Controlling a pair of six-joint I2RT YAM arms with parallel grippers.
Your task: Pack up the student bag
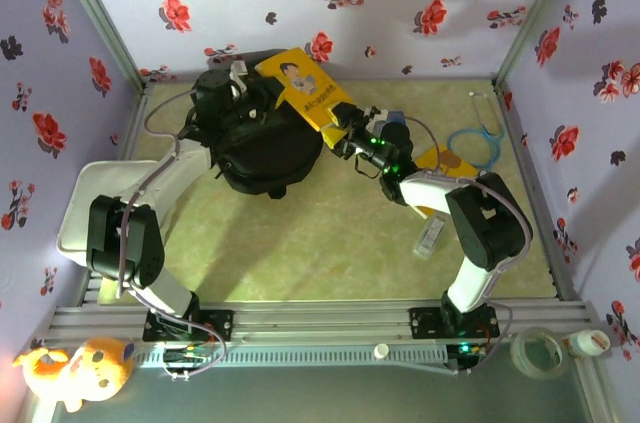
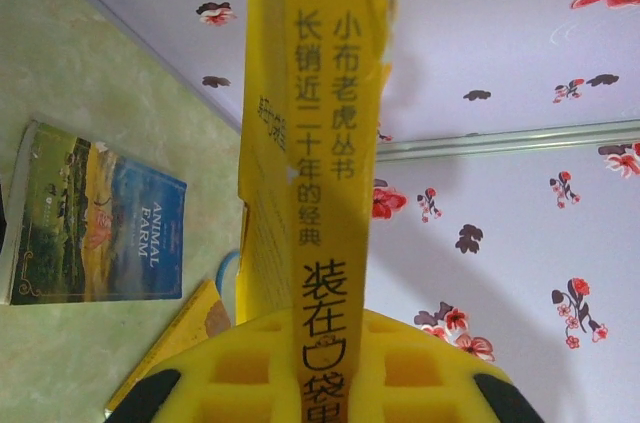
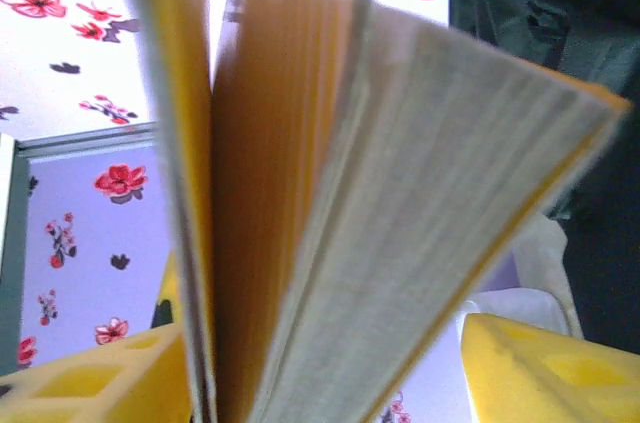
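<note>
I am watching the yellow book (image 1: pixel 300 88) jutting up at the far-right edge of the student bag (image 1: pixel 262 148), which is lying left of centre toward the far wall. The left gripper (image 2: pixel 325 368) is pinching the book's edge tight. The right gripper (image 3: pixel 320 368) is straddling the fanned pages, jaws wide and not clamping. I am worrying that pushing now will crumple those loose pages or snag them on the bag's mouth.
</note>
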